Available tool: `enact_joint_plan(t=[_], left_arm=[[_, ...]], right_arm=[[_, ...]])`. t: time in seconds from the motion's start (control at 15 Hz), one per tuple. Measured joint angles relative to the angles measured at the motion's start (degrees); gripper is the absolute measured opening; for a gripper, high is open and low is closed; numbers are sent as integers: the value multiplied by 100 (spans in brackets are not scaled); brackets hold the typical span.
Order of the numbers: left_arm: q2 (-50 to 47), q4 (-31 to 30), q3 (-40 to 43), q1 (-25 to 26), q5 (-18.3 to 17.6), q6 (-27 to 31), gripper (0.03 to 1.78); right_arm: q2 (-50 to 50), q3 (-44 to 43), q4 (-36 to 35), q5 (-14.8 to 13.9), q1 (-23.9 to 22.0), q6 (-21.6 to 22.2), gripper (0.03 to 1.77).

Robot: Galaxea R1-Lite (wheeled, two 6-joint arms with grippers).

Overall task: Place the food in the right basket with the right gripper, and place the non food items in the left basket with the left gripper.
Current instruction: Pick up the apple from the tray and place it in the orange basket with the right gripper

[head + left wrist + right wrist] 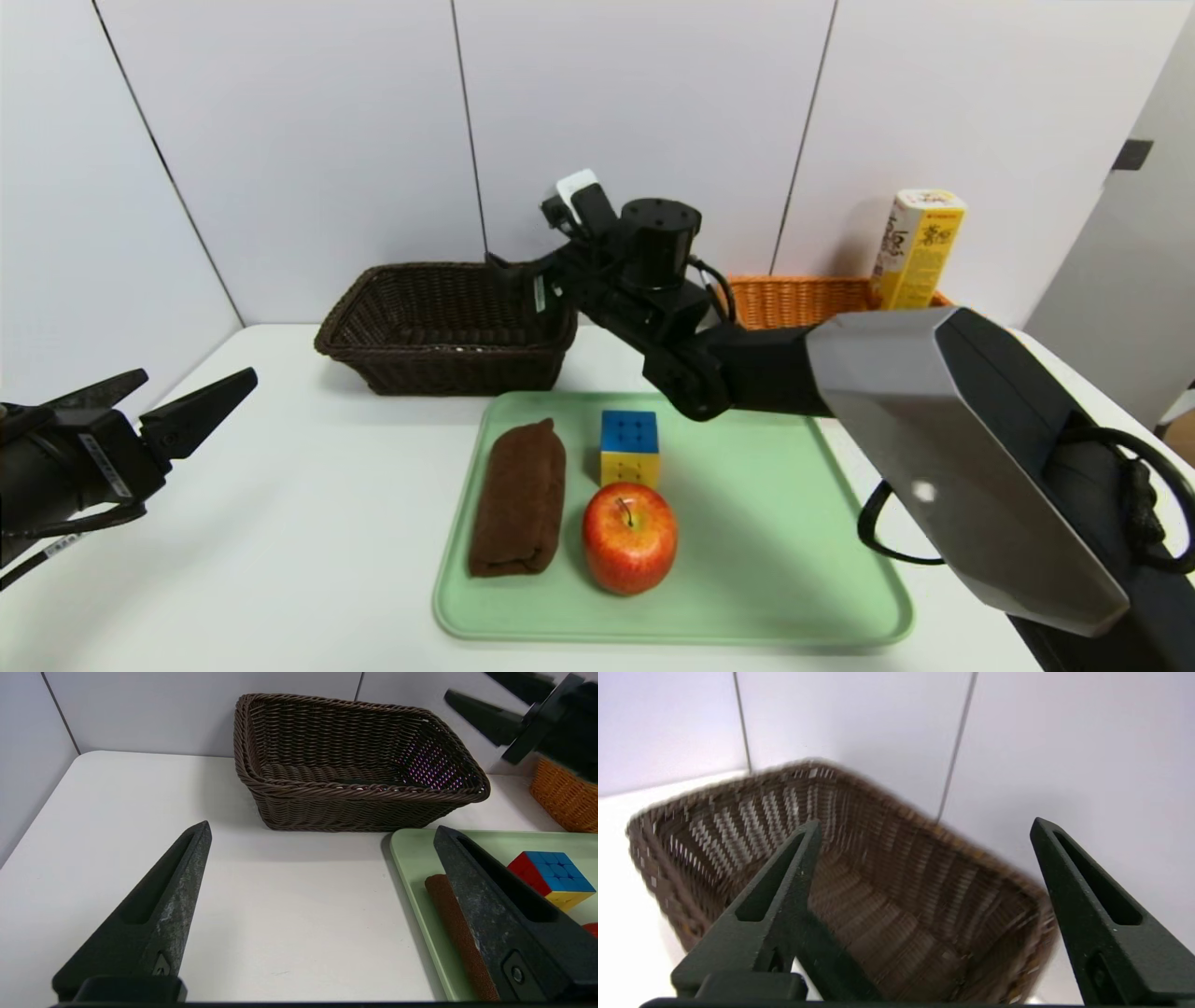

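The red-yellow apple lies on the green tray, beside the brown cloth bundle and in front of the puzzle cube. The yellow snack box stands upright in the orange right basket. My right gripper hangs at the right end of the dark left basket; in its wrist view the right gripper is open over the weave, holding nothing. My left gripper is open above the table's left side, apart from the cloth and cube.
The tray's rim lies just in front of the dark basket, with the orange basket to its right. White wall panels close the back. The right forearm reaches across above the tray's far right corner.
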Motion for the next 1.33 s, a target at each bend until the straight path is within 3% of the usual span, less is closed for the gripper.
enact_joint_plan(t=[0.13,0.27,0.53,0.6,0.73,0.8,1.13,1.33], left_arm=[[0,0,-5,5,2,-2,169],[0,2,-9,7,2,0,169],[2,0,-16,7,-2,-2,169],[5,0,-16,7,-2,-2,169],[5,0,-16,7,-2,0,169],[2,5,-16,7,-7,5,169],[-50,16,80,7,-5,35,169],[-72,22,108,7,-7,52,169]], right_arm=[[-413,21,282,-135,-104,-6,159],[-1036,91,1146,-380,-195,5,162],[-2403,369,4207,-697,-219,44,165],[-2665,425,5109,-774,-201,189,166],[-3073,660,6788,-890,20,979,167],[-3200,844,7278,-908,177,1352,168],[-3655,1698,7648,-1159,808,2430,169],[-3735,2148,7656,-1320,908,2650,169]])
